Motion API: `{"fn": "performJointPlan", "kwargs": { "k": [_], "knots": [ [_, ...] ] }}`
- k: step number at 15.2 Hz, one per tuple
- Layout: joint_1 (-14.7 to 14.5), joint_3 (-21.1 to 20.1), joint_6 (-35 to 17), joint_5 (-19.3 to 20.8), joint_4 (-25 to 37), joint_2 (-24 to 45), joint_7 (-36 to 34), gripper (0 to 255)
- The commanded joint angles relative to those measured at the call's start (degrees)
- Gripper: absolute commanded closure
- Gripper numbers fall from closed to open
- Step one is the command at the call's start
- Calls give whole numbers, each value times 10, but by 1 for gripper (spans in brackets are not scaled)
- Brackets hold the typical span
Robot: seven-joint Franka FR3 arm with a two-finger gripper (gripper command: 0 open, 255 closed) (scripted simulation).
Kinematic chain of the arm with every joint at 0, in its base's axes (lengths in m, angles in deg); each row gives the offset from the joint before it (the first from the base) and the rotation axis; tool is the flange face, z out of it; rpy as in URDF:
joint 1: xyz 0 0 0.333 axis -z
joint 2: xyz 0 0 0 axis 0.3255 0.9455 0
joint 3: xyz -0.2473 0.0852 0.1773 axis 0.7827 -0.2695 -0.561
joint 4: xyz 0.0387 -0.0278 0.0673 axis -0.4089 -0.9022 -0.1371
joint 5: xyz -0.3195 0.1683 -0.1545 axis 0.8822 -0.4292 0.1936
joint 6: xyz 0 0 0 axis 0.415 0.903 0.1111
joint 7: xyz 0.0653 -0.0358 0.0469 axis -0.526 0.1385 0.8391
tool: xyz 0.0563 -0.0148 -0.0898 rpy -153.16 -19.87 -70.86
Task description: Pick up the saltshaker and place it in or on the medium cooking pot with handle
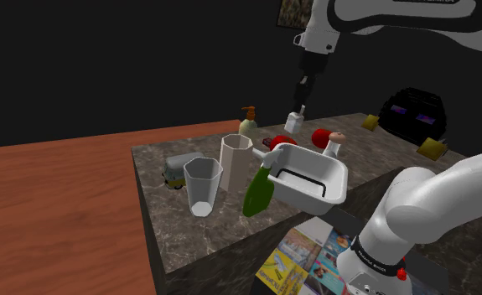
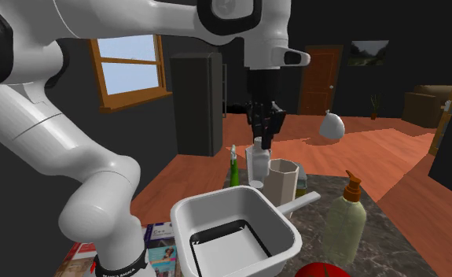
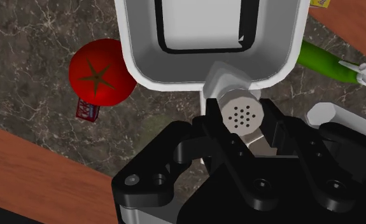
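My gripper (image 1: 299,102) has the saltshaker (image 1: 294,122) clasped and held clear of the counter (image 1: 189,226).
Shoulder view: the saltshaker hangs beyond the white cooking pot (image 1: 338,186), between the soap dispenser (image 1: 247,121) and the tomato (image 1: 321,137). Second exterior view: my fingers point down above the clear glass (image 2: 255,165) and the pale cup (image 2: 280,182), behind the cooking pot. Wrist view: my fingers are closed on the saltshaker's sides, perforated top toward the camera; it sits over the pot handle (image 3: 226,77), just outside the rim.
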Motion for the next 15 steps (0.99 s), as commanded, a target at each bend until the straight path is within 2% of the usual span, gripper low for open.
{"fn": "performJointPlan", "kwargs": {
  "k": [1,15],
  "knots": [
    [3,8,3,4,-2,-4,10,255],
    [4,10,-102,6,-120,-17,9,255]
  ]
}}
